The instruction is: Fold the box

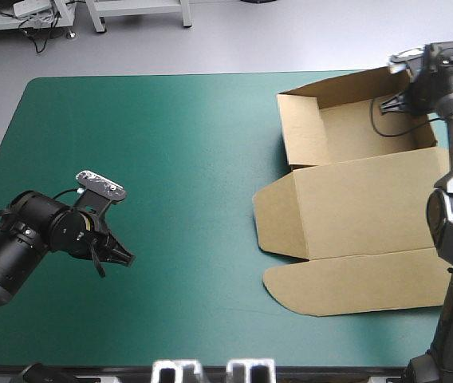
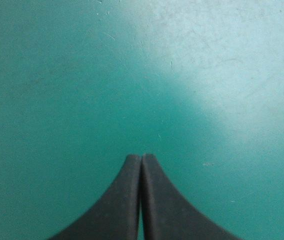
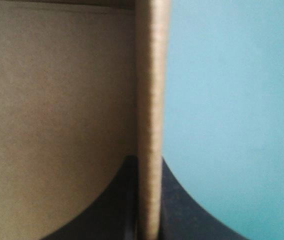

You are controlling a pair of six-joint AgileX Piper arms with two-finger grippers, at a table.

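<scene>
The brown box point(image 1: 354, 199) lies at the table's right side as an open tray with raised walls at the far end and its lid flat toward the near edge. My right gripper point(image 1: 406, 100) is at the tray's far right wall, shut on the box. In the right wrist view that wall's edge point(image 3: 151, 120) runs upright between the two black fingers point(image 3: 179, 200), the tray's inside on one side, teal-green cover on the other. My left gripper point(image 1: 119, 255) hovers over bare cover at the near left, far from the box, shut and holding nothing point(image 2: 141, 162).
The teal-green cover point(image 1: 171, 159) lies bare across the left and middle of the table. The lid's rounded flaps point(image 1: 290, 279) spread toward the near right edge.
</scene>
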